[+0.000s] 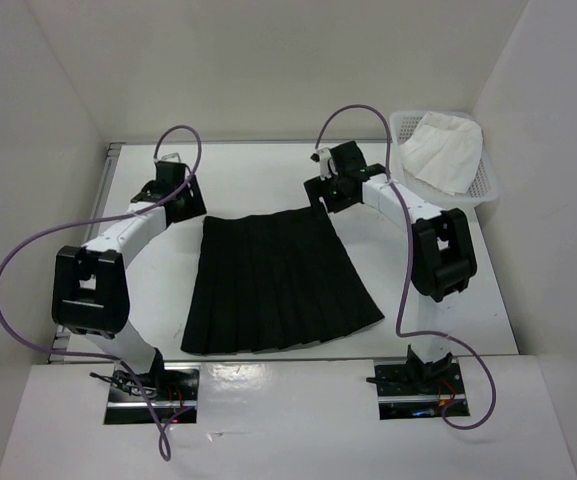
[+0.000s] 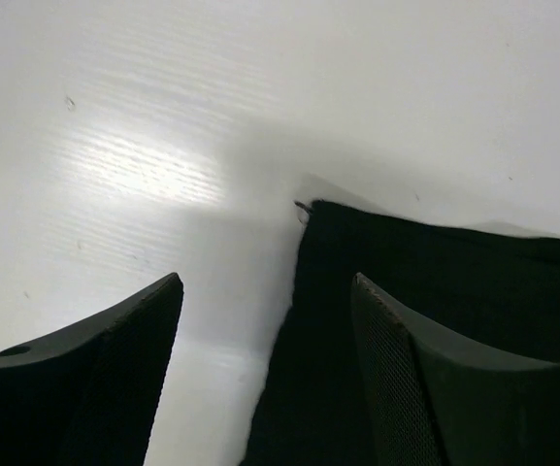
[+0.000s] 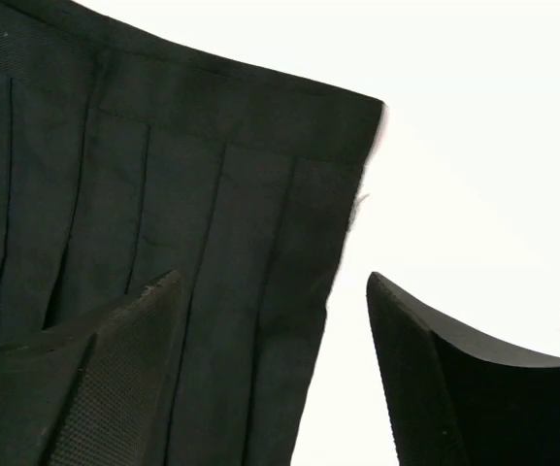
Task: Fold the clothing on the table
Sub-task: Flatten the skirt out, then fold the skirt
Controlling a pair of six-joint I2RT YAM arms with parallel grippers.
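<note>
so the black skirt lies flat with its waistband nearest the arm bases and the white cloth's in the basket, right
No, the top view shows the waistband on the far side of the skirt, its wide hem nearest the bases; the white cloth is in the basket.

We find bare table (image 1: 478,325) to the left, right and far side of the skirt (image 1: 273,285). The basket (image 1: 488,190) holding a white cloth (image 1: 443,150) obstructs the far right corner. The left gripper (image 1: 190,207) and right gripper (image 1: 326,200) occupy the waistband corners.
</note>
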